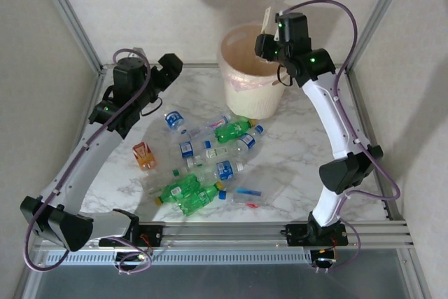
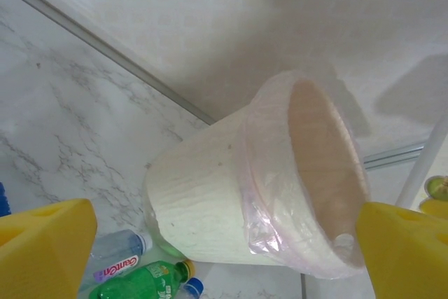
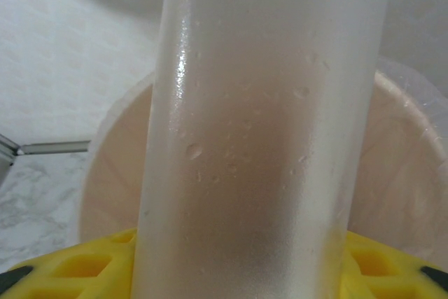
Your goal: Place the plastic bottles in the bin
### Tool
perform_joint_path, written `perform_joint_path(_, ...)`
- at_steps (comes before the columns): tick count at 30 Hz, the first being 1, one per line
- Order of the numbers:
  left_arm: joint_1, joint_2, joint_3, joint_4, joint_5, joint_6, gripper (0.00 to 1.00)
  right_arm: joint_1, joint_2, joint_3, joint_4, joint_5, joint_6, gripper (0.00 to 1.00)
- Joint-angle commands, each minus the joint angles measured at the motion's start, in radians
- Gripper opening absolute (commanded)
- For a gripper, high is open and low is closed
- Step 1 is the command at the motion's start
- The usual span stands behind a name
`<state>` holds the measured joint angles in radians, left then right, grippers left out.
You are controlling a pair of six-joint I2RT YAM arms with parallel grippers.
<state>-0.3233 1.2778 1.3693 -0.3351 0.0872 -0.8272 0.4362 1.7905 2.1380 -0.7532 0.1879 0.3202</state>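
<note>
Clear bottle (image 3: 266,131): upright, held above the bin (image 1: 246,96), over the right part of its mouth and not far inside the rim. From the wrist, the bin's open mouth shows behind the bottle on both sides.

Step in hand, as I judge it: the drop. To do it well:
- Carry the bottle nearer the middle of the bin's mouth, so it cannot catch the rim.
- Keep it upright and let go in one clean opening.
- Mind the loose bag liner (image 2: 255,194) folded over the rim.

Other bottles (image 1: 210,166): heaped on the table (image 1: 301,166) in front of the bin, to be fetched next.

Right tool (image 1: 269,41): partly closed, clamped on the lower body of the clear bottle, a yellow finger on each side.

Left tool (image 1: 168,69): spread wide and holding nothing. It hangs over the table left of the bin and faces it.
</note>
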Motion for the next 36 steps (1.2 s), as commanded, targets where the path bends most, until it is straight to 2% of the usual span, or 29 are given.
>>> perform_joint_path(1, 0.006, 0.01, 0.017, -0.024, -0.029, 0.029, 0.95, -0.006, 0.028, 0.021, -0.014, 0.051, -0.04, 0.42)
perform_joint_path(11, 0.022, 0.03, 0.022, -0.062, -0.056, 0.037, 0.95, -0.013, 0.047, -0.078, -0.001, 0.081, -0.055, 0.45)
perform_joint_path(16, 0.026, 0.026, 0.013, -0.077, -0.069, 0.04, 0.95, -0.012, 0.035, -0.114, 0.002, 0.096, -0.052, 0.67)
perform_joint_path(18, 0.029, 0.025, 0.01, -0.083, -0.069, 0.042, 0.95, -0.013, 0.028, -0.114, 0.0, 0.1, -0.05, 0.73)
perform_joint_path(21, 0.032, 0.027, 0.006, -0.09, -0.066, 0.043, 0.95, -0.013, 0.016, -0.103, -0.006, 0.102, -0.047, 0.77)
perform_joint_path(26, 0.033, 0.027, -0.002, -0.103, -0.071, 0.05, 0.95, -0.011, -0.021, -0.081, -0.024, 0.098, -0.035, 0.76)
perform_joint_path(30, 0.04, 0.035, -0.023, -0.125, -0.084, 0.06, 0.95, -0.001, -0.094, -0.095, -0.017, 0.045, -0.019, 0.73)
perform_joint_path(36, 0.062, 0.078, -0.094, -0.172, -0.11, 0.062, 0.92, 0.087, -0.264, -0.241, 0.046, -0.064, 0.008, 0.72)
